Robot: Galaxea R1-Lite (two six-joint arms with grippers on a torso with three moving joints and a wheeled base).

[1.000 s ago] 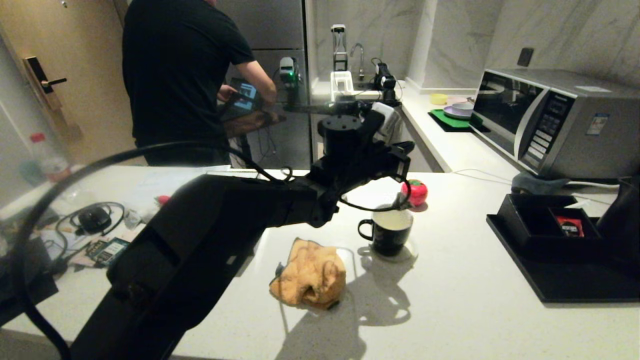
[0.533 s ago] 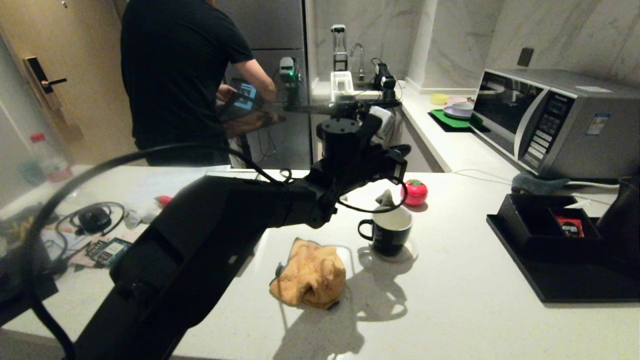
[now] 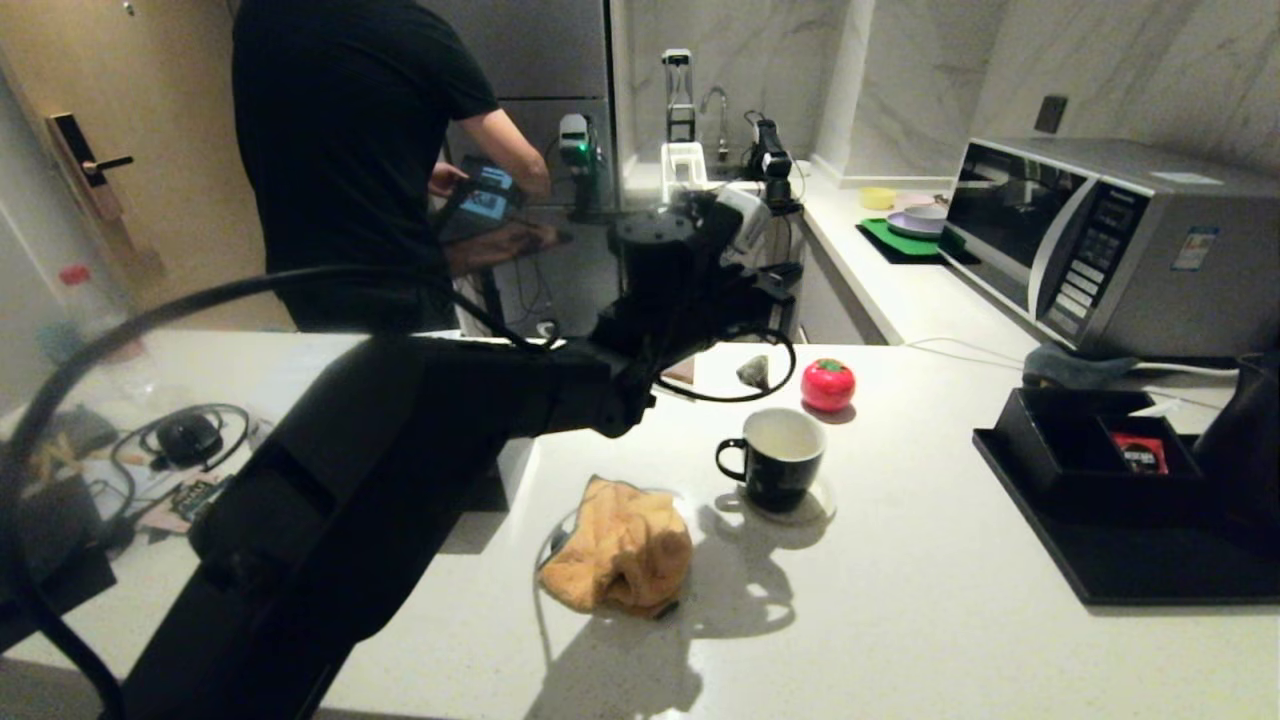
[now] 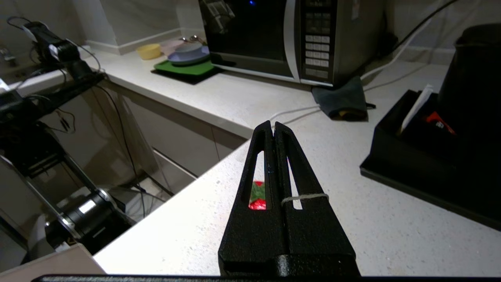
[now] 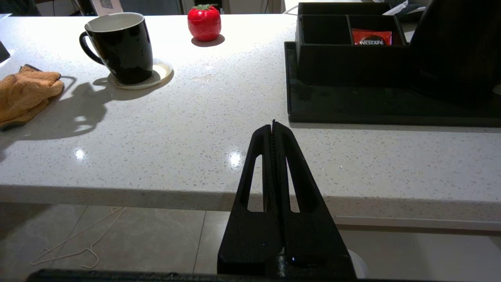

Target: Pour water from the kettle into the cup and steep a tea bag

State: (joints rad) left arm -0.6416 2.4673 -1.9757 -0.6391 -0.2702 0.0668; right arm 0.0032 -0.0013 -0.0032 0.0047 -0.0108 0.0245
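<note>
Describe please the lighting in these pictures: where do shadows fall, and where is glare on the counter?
Head view: dim room; the cup and the yellow cloth cast hard shadows toward the camera, so light comes from behind them. Right wrist view: small bright glints on the speckled counter, and the cup's shadow lies toward the cloth. Left wrist view: the kettle is a dark shape without detail.

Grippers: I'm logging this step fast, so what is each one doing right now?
Left gripper: shut on the tea bag string; tea bag dangles above the cup.
Right gripper: shut, holding nothing.
</note>
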